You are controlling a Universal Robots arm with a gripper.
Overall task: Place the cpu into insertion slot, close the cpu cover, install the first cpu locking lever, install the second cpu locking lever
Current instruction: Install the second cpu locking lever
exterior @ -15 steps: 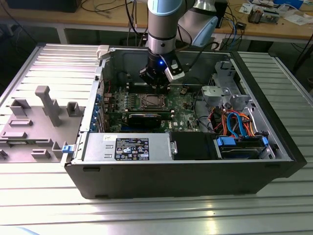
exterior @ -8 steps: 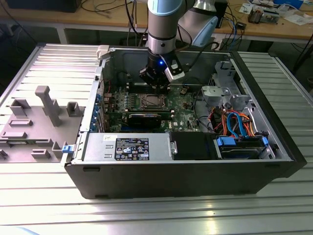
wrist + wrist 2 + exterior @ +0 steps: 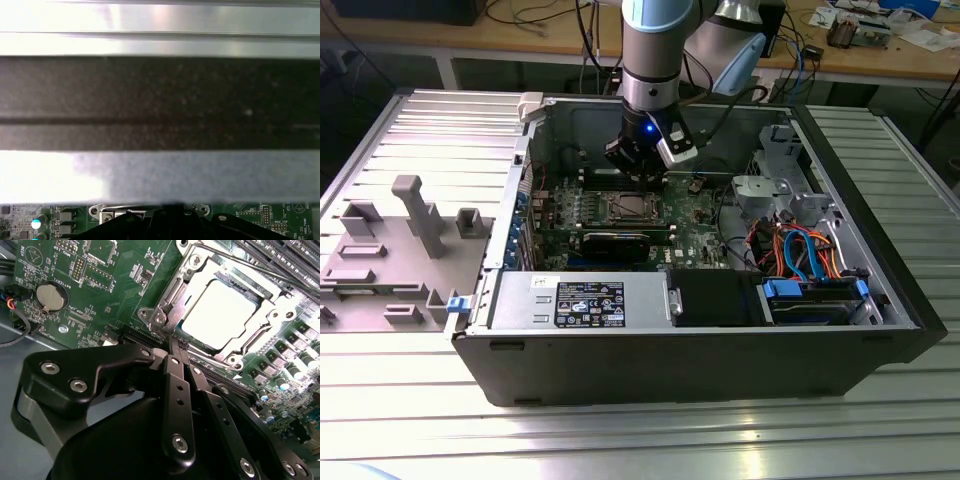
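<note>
End effector (image 3: 176,347) pinched narrow beside cpu (image 3: 222,315) seated under cpu cover (image 3: 260,302) in second wrist view.

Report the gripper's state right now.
Gripper: shut, fingers pressed together and holding nothing, tips at the edge of the cpu cover over the seated cpu.

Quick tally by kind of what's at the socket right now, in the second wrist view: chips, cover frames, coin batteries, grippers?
Pale silver-grey square cpu, seated: 1
Silvery metal cpu cover frame, closed over it: 1
Round silver coin battery: 1
Black gripper, fingers together at the socket's edge: 1
Total: 4
</note>
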